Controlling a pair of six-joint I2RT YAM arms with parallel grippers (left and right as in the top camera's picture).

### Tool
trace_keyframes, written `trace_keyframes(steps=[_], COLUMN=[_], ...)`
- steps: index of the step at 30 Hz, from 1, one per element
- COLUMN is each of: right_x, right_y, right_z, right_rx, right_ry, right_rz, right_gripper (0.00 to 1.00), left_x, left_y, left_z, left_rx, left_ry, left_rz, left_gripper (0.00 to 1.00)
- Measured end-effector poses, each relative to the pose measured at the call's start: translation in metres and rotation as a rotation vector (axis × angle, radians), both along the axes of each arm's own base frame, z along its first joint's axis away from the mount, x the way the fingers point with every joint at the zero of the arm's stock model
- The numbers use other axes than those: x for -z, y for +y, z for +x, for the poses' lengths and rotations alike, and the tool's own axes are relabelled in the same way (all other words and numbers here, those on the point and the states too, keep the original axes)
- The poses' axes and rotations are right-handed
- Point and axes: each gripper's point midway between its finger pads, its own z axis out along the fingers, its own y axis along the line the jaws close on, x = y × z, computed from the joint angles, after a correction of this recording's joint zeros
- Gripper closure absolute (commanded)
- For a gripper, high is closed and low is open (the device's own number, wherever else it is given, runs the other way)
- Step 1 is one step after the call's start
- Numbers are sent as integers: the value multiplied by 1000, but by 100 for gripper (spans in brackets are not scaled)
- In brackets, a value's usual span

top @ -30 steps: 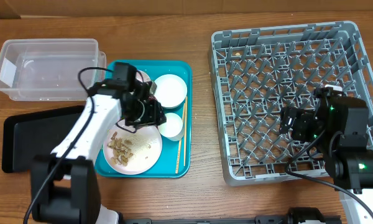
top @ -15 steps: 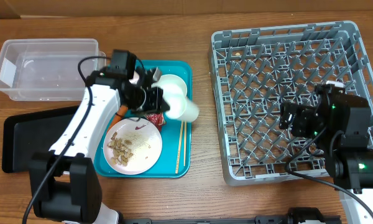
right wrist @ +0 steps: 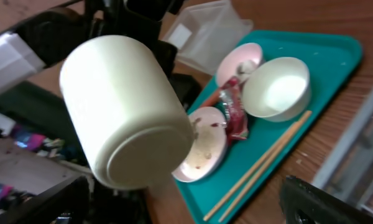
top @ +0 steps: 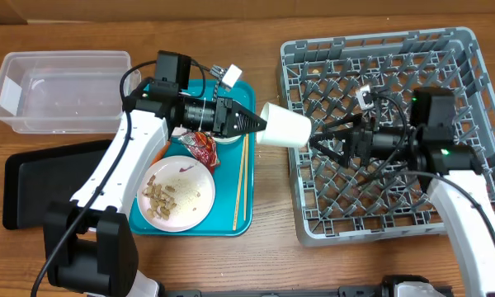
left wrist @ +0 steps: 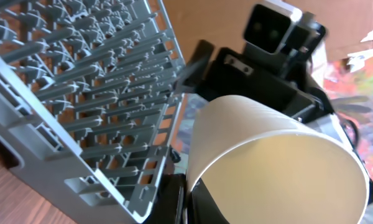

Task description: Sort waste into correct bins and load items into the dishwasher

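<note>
Holding the white cup (top: 285, 128) on its side, the left hand (top: 260, 125) is clamped on the cup's rim. The cup hangs in the air over the strip of bare tabletop (top: 264, 247) between the teal tray (top: 239, 216) and the grey dish rack (top: 379, 74), its base turned toward the rack. The right hand (top: 318, 142) reaches out over the rack's near-left part with its fingers spread wide. It points at the cup's base, close to it but not touching. On the teal tray, left of the tabletop's middle, lie a pink plate (top: 177, 194) with beige food scraps (top: 161, 195), a red wrapper (top: 202, 148), a white bowl (right wrist: 276, 87) and the chopsticks (top: 241, 177), which run along the tray's right side. The clear tub (top: 62, 91) sits toward the far left corner of the tabletop, and the black tray (top: 41, 186) lies along the left edge, nearer than the tub. The rack fills the right side of the tabletop.
</note>
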Motion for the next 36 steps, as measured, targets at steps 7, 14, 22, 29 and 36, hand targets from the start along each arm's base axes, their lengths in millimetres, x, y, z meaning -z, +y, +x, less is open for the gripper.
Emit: trace_keyframes(steps=[7,14,22,29,36], right_x=[-15,-19,-18,-16,5], right_y=[8,25,25,24,18], right_z=[-10,-22,-20,-18,-3], right_rx=[-116,-190,-180,-170,-57], right_ry=[-19,-32,-34,-32,25], right_rz=[123,140,130,119,15], right_gripper=[0,18,36,51,62], left_x=[-2,0,-1,0,30], left_y=[-13,-32,-36,-36,-27], left_z=[-8,-12,-14,-12,-1], left_rx=[41,58,67,54,-44], left_ry=[-10,-21,-8,-1,7], left_rz=[-8,21,17,29,203], left_gripper=[96,96,96,76,53])
